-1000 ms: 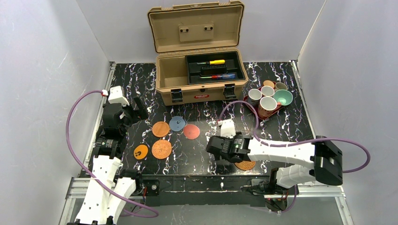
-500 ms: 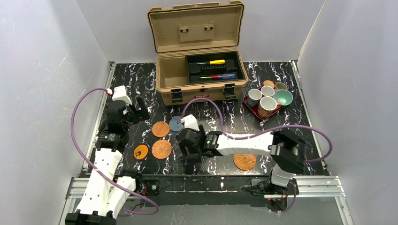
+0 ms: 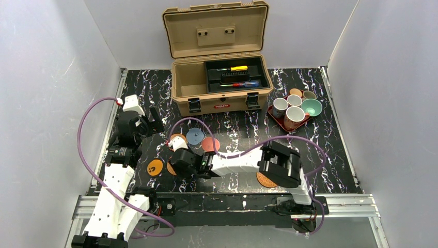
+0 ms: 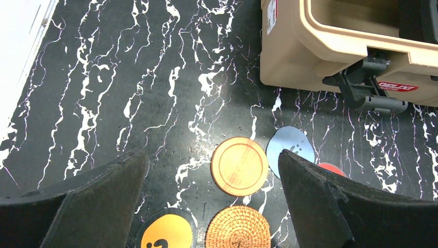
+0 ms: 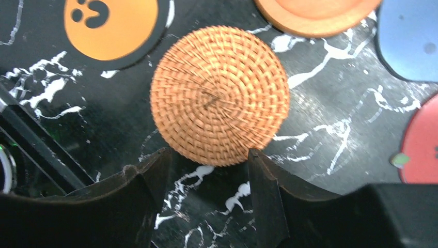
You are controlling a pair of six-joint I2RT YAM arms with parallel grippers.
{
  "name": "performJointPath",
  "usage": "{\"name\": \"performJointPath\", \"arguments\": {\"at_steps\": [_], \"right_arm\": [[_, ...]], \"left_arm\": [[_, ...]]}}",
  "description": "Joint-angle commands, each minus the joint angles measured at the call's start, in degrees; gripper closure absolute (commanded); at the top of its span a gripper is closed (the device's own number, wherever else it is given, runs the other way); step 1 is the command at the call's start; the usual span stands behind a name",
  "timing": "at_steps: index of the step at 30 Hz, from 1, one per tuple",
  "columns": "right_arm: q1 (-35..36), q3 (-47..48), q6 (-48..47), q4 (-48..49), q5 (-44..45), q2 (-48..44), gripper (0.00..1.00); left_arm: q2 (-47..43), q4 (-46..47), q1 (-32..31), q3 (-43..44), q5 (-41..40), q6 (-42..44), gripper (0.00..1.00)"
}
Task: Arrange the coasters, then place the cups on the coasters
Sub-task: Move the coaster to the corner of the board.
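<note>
Right arm has swung all the way across since a second ago. It was out near the second woven coaster (image 3: 264,180), and now the right gripper (image 5: 206,161) is over the cluster on the left side. Its jaws have also come in from wide to about half-way, and I can see bare table between the fingertips (image 5: 261,173).

A woven coaster (image 5: 219,95) sits right ahead of those tips, flat on the table, with its near edge just poking into the gap. It isn't held. Beyond it to the left is the orange coaster with black marks (image 5: 111,23), beyond to the right is the wooden coaster (image 5: 315,10), and further right are the blue-grey coaster (image 5: 408,41) and the red coaster (image 5: 423,147).

The left gripper (image 4: 212,201) hangs spread wide and holds nothing, looking down on the same bunch. The cups (image 3: 295,107) are far off to the right on the dark red tray (image 3: 279,118), none on a coaster yet.

My worry is that the disc is flat, thin and wider than the gap. If the jaws close like this, I'd guess they just pinch the rim and it pops out. It could also skid forward into the orange one or the wooden one, since they're packed close. The purple cable (image 3: 232,150) drapes over that area too, so a drag could nudge the red one.
</note>
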Motion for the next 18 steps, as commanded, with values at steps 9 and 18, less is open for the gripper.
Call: {"name": "performJointPath", "arguments": {"at_steps": [9, 18], "right_arm": [[0.4, 7.2, -4.3, 9.2, 1.1, 6.9, 0.39], [0.1, 6.2, -6.3, 7.2, 2.4, 8.9, 0.38]], "left_arm": [[-0.9, -0.6, -0.2, 2.3, -1.5, -0.4, 0.02], [-1.3, -0.6, -0.2, 2.3, -1.6, -0.2, 0.02]]}}
